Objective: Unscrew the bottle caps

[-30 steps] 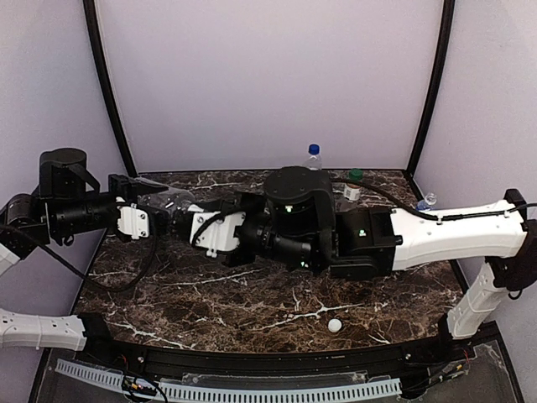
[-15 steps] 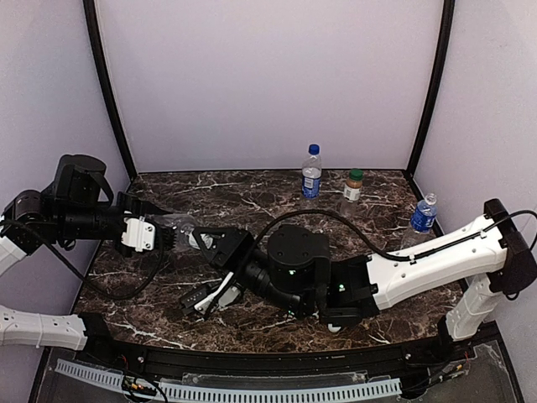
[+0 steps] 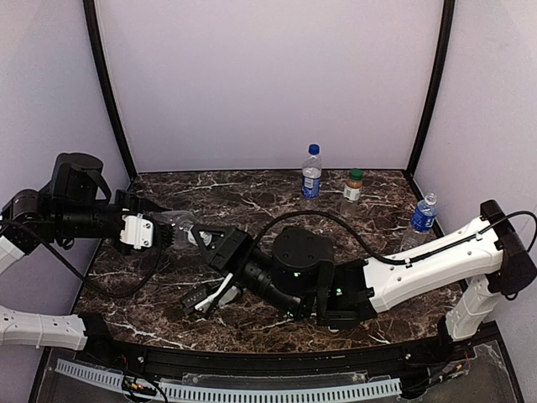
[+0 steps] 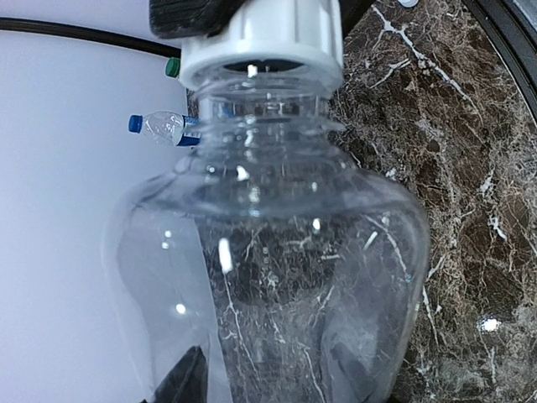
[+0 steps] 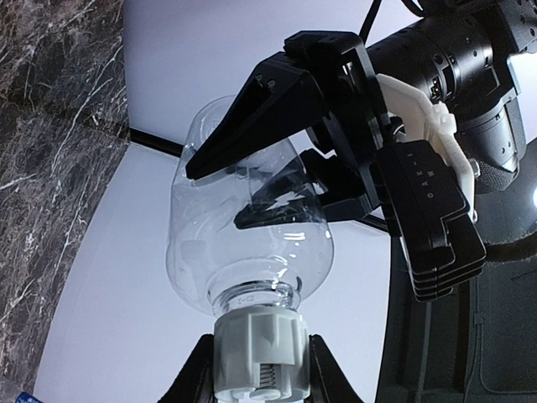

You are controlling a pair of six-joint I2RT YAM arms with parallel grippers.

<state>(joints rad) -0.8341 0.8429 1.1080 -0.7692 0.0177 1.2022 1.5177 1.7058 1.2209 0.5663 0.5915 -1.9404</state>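
Observation:
My left gripper [image 3: 170, 227] is shut on the body of a plain clear bottle [image 3: 179, 225], held on its side above the table's left part. The bottle fills the left wrist view [image 4: 277, 252], with my left gripper [image 4: 268, 378] around its lower body. Its white cap [image 3: 195, 238] points to the right. My right gripper [image 3: 203, 240] is shut on that cap. In the right wrist view the cap [image 5: 258, 353] sits between my right gripper's [image 5: 258, 374] fingers, on the bottle [image 5: 247, 227] that the left gripper [image 5: 285, 180] clamps. The cap also shows in the left wrist view [image 4: 264, 38].
Three bottles stand upright at the back right: a blue-capped one with a blue label [image 3: 311, 172], a green-capped one with a tan label [image 3: 354, 185], and a blue-labelled one [image 3: 424, 211] by the right wall. The right arm [image 3: 419, 269] stretches across the table's front.
Since one second ago the right arm has dropped toward the front and turned at the wrist, uncovering the back bottles and hiding a loose white cap near the front. The held bottle shifted slightly.

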